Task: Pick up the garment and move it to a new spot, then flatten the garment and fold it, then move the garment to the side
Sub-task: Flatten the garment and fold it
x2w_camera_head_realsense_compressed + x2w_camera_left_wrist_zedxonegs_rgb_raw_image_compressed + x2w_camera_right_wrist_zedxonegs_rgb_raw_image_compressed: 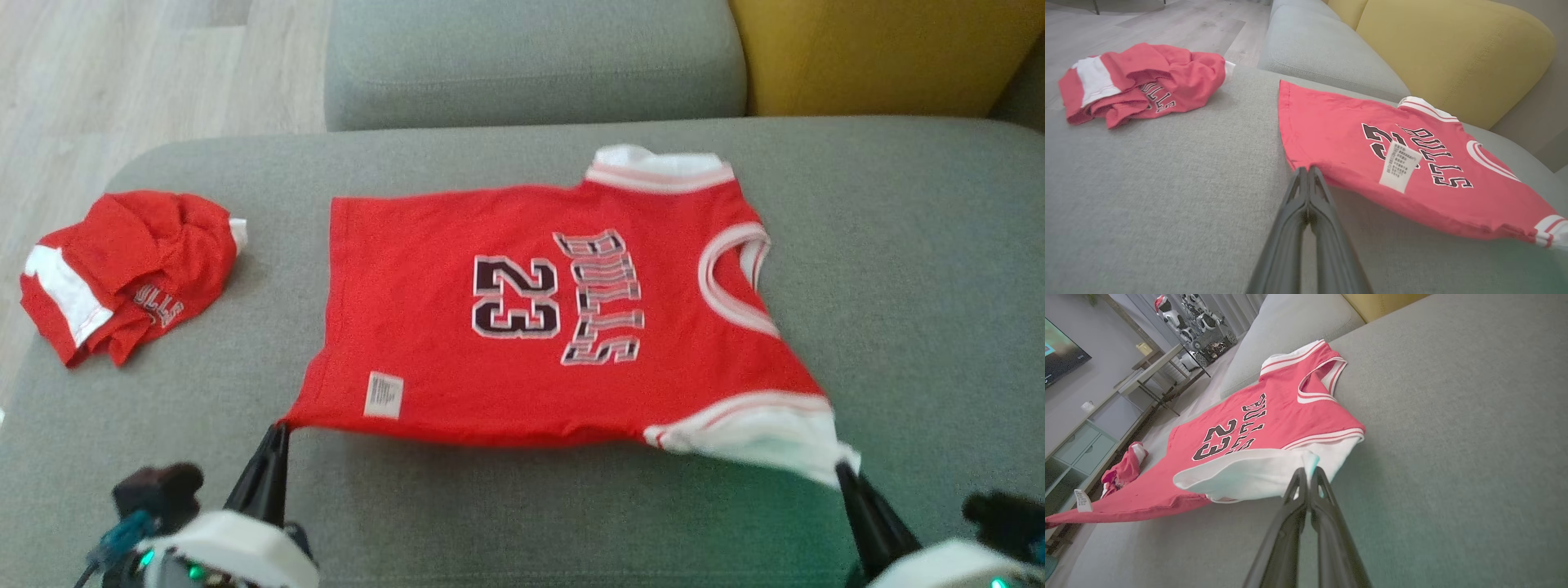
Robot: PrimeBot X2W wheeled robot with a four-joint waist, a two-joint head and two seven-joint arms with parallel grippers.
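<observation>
The garment (457,269) is a red jersey with "BULLS 23" in black and white trim, spread sideways on the grey sofa seat (898,269). Its near edge is lifted off the cushion and stretched between my two grippers. My left gripper (280,428) is shut on the red hem corner, seen close up as left gripper (1306,168) against the garment (1339,126). My right gripper (839,465) is shut on the white shoulder strap corner, and in the right wrist view the right gripper (1308,469) pinches that white cloth of the garment (1274,416).
A second red garment (131,269) lies crumpled at the seat's left end, near the edge over the wood floor (122,73). A grey back cushion (531,57) and a yellow cushion (882,49) stand behind. Bare seat lies to the right.
</observation>
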